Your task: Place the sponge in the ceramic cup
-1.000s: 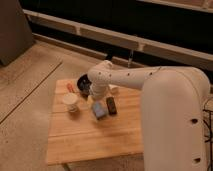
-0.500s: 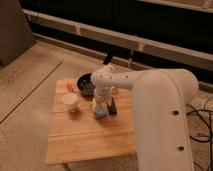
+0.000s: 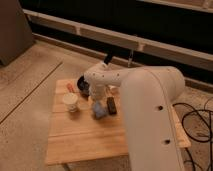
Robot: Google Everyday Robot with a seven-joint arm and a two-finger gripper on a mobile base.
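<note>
In the camera view, we see that over the last second the arm (image 3: pixel 150 110) has swung its wrist in a little over the middle of the surface (image 3: pixel 85 140), while the things on it have kept their places; the gripper (image 3: pixel 98 99) now hangs right above the sponge (image 3: pixel 99 110), its fingers spread wide with nothing held in them; whether they already touch the sponge we cannot tell, since the wrist hides the tips; the sponge lies on the wood, outside the ceramic cup (image 3: pixel 71 102), which stands upright near it toward the picture's left; so we judge the sponge's place unchanged and the arm merely lined up over it.

For room: the black block (image 3: pixel 111 105) lies just beside the sponge on the picture's right, close enough that a wide finger could nudge it; the dark bowl (image 3: pixel 82 86) sits behind, near the wrist, with a small orange thing (image 3: pixel 70 88) beside it; between sponge and cup the wood is bare, so a short sideways path looks open; the cup stands not far from the surface's left edge, and a knock could send it that way; the whole front part of the surface is bare wood; off the surface at the right, cables (image 3: pixel 196 120) trail on the floor, well apart from the work
</note>
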